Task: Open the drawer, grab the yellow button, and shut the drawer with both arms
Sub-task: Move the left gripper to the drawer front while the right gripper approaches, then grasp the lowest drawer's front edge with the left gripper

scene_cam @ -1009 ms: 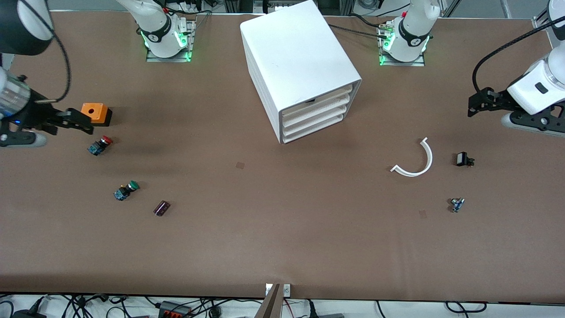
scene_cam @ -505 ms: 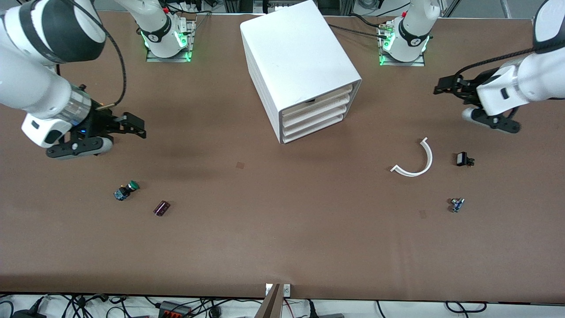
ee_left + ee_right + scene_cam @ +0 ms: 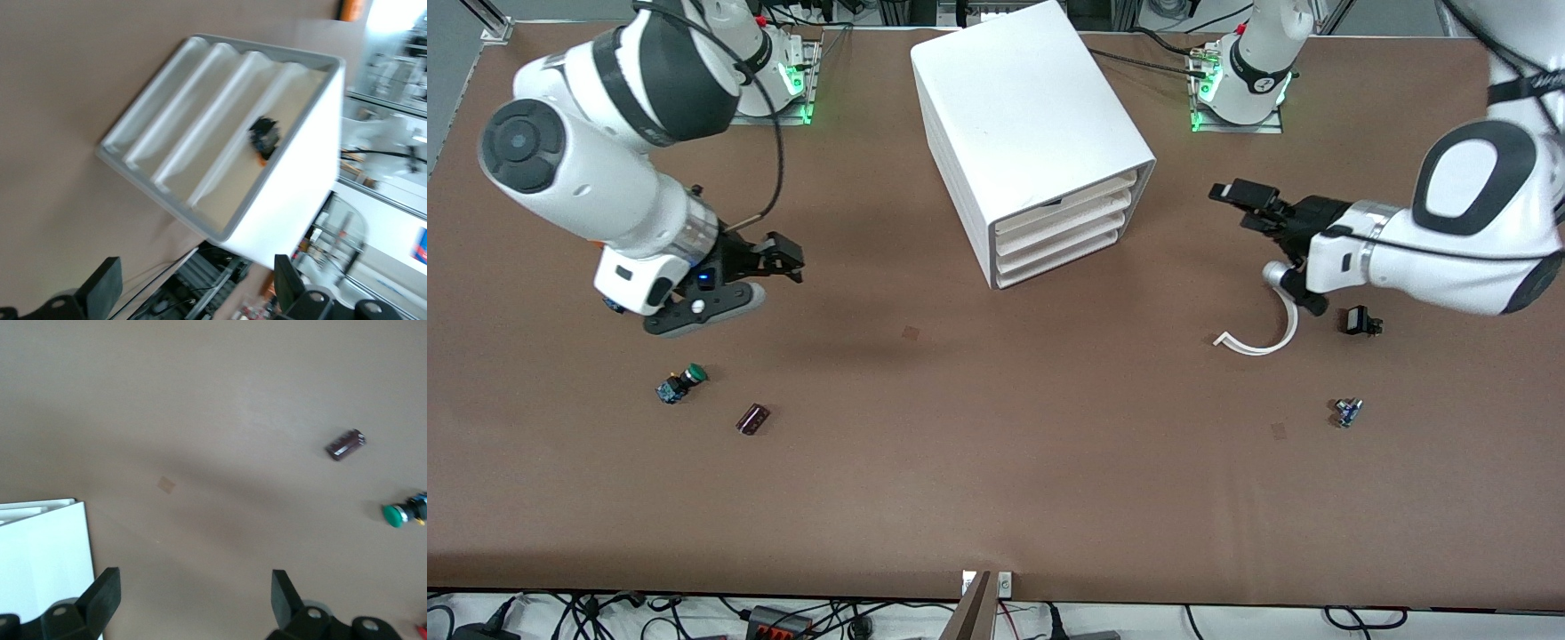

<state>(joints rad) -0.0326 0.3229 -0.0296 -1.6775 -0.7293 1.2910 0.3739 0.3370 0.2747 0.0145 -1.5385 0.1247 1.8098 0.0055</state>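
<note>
My left gripper (image 3: 1240, 203) hung over bare table between the cabinet (image 3: 1032, 133) and the left arm's end, its jaws spread wide and holding nothing. My right gripper (image 3: 783, 260) hovered over the table toward the right arm's end, jaws likewise apart and empty — both black fingers (image 3: 100, 593) stood clear of each other in the right wrist view.

The cabinet stood on the table between my two bases, its four drawers facing the front camera at a slant. The top drawer (image 3: 1069, 203) sat pushed in, flush with the three below it. Through its front, in the left wrist view, I could make out the button (image 3: 264, 137) as a dark shape with a touch of orange inside the drawer (image 3: 263, 127); it was too blurred to tell more.

On the table lay a green-capped button (image 3: 681, 382) and just beside it a small dark cylinder (image 3: 752, 419), both nearer the front camera than my right gripper. A white curved strip (image 3: 1267, 333) lay partly under my left wrist — a small black part (image 3: 1360, 321) beside it, and a small blue-and-metal part (image 3: 1348, 412) nearer the front camera.
</note>
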